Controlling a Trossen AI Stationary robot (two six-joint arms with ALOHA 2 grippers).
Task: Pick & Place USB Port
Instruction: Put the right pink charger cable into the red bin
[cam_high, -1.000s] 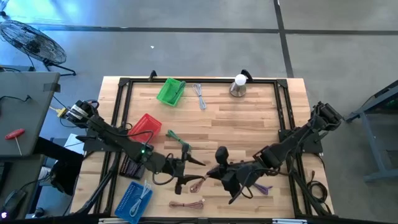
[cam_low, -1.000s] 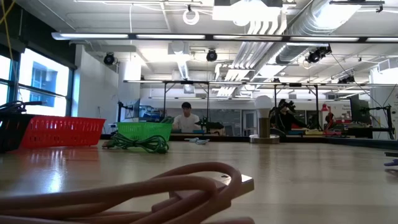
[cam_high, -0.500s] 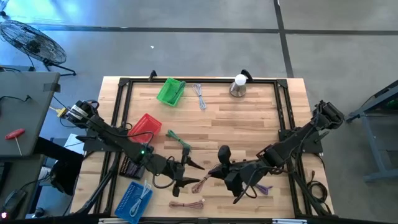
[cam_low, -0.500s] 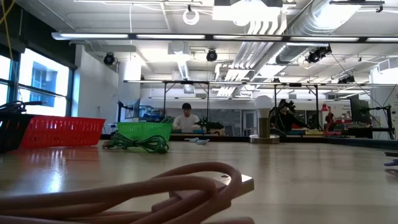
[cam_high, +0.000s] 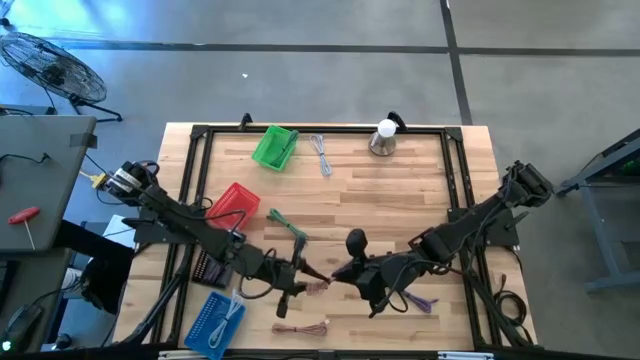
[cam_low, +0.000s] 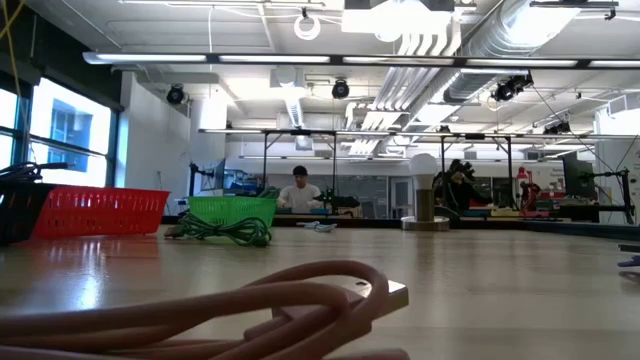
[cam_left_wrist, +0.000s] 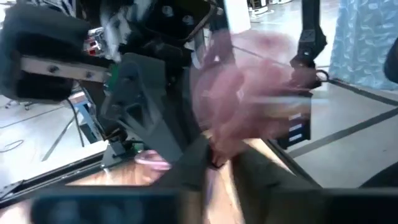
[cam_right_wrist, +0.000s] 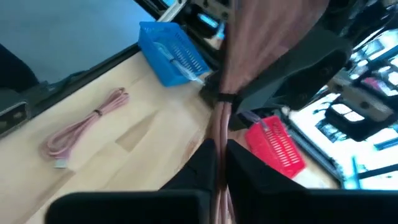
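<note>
A coiled pink USB cable (cam_high: 322, 283) hangs between my two grippers above the table's near middle. My left gripper (cam_high: 308, 279) comes at it from the left and is shut on it. My right gripper (cam_high: 335, 276) comes from the right and is also shut on it. In the left wrist view the bundle (cam_left_wrist: 249, 93) is blurred, above my left gripper (cam_left_wrist: 214, 163). In the right wrist view its strands (cam_right_wrist: 239, 56) run from my right gripper (cam_right_wrist: 219, 155) toward the other arm. Neither gripper shows in the low view. My left gripper pinches the pink bundle's end (cam_left_wrist: 217, 146) between its two fingers, coming about level from the table's left. The bundle stands clear of the table beyond the fingertips. My right gripper pinches several strands of the cable (cam_right_wrist: 219, 134) between its two fingers, just short of the dark tie (cam_right_wrist: 224, 98), coming from the table's right. The strands run on along the fingers' line, off the tabletop.
A second pink cable (cam_high: 300, 328) lies near the front edge, large in the low view (cam_low: 250, 310). A blue basket (cam_high: 215, 320) stands front left, a red basket (cam_high: 232, 200) left, a green basket (cam_high: 275, 147) far left. A green cable (cam_high: 287, 226) and a purple cable (cam_high: 420, 300) lie nearby.
My left gripper's fingers, spread wide before, have shut on the pink cable held by my right gripper. My right gripper has stayed about where it was with the cable.
</note>
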